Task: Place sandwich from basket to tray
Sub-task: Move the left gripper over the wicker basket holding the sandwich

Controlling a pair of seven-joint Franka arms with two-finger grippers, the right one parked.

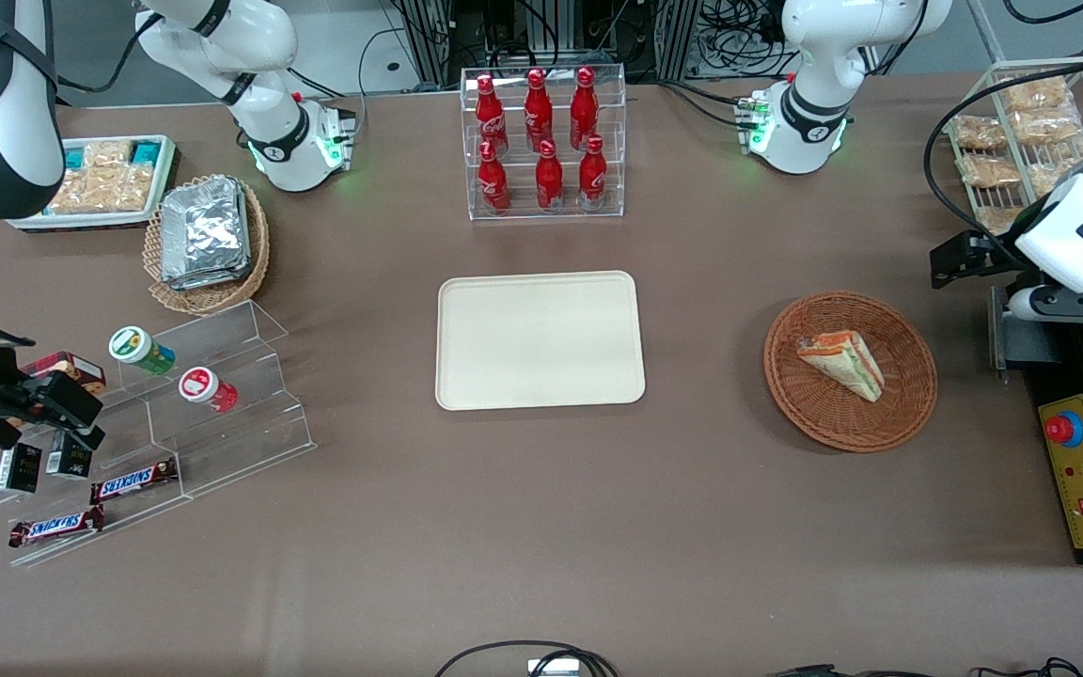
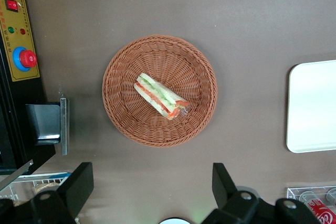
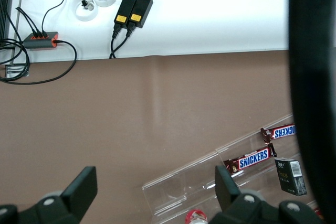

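The sandwich (image 1: pixel 842 363), a pale bread wedge with red, orange and green layers, lies in the round reddish-brown wicker basket (image 1: pixel 908 414). Both also show in the left wrist view, the sandwich (image 2: pixel 160 96) in the basket (image 2: pixel 126 114). The cream-beige tray (image 1: pixel 540 340) lies flat at the table's middle with nothing on it, and its edge shows in the left wrist view (image 2: pixel 312 106). My left gripper (image 1: pixel 963 259) hangs above the table beside the basket, toward the working arm's end, apart from it. It is open and holds nothing (image 2: pixel 152 182).
A yellow control panel with a red button (image 1: pixel 1082 470) stands beside the basket at the working arm's end. A rack of red bottles (image 1: pixel 546 141) stands farther from the camera than the tray. A tan basket of foil packets (image 1: pixel 208 240) and a clear snack stand (image 1: pixel 175 414) lie toward the parked arm's end.
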